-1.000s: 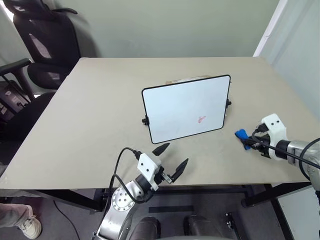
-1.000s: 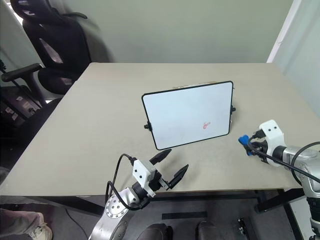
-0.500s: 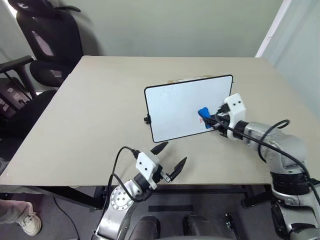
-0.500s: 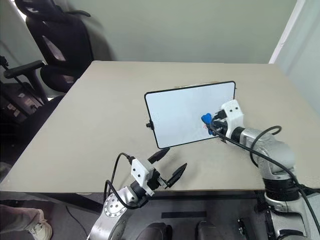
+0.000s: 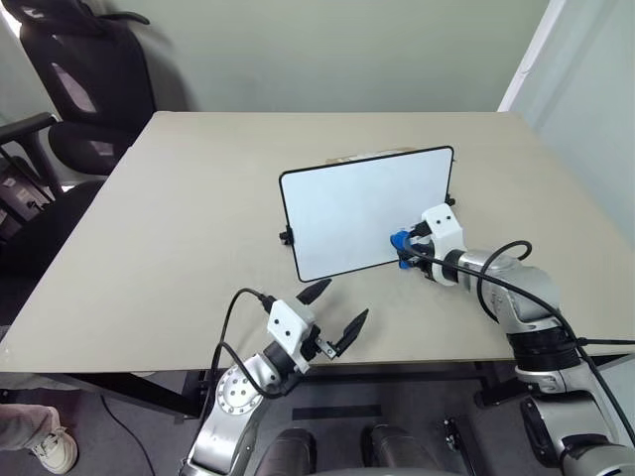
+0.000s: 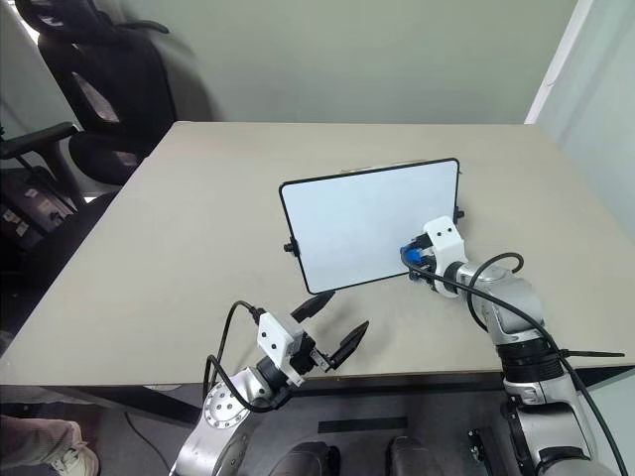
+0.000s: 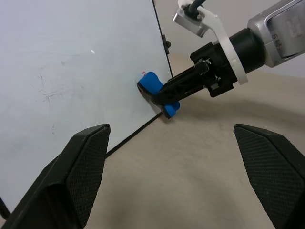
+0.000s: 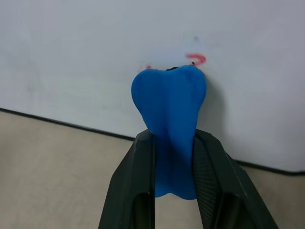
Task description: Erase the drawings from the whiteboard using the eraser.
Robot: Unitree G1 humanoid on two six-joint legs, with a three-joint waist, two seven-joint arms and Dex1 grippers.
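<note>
Now the right gripper (image 8: 172, 157) clamps the eraser (image 8: 170, 121), pressed lengthwise against the whiteboard (image 5: 347, 208) beside red drawings (image 8: 196, 59); left gripper (image 5: 335, 315) spread.

Beige table (image 5: 179, 218), black office chair (image 5: 84, 89) at far-left corner, grey-green wall (image 5: 327, 50)

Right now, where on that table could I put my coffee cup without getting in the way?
Bare tabletop runs left of the whiteboard toward the chairs, and behind it. The near right is crowded: the right hand presses the eraser there.
</note>
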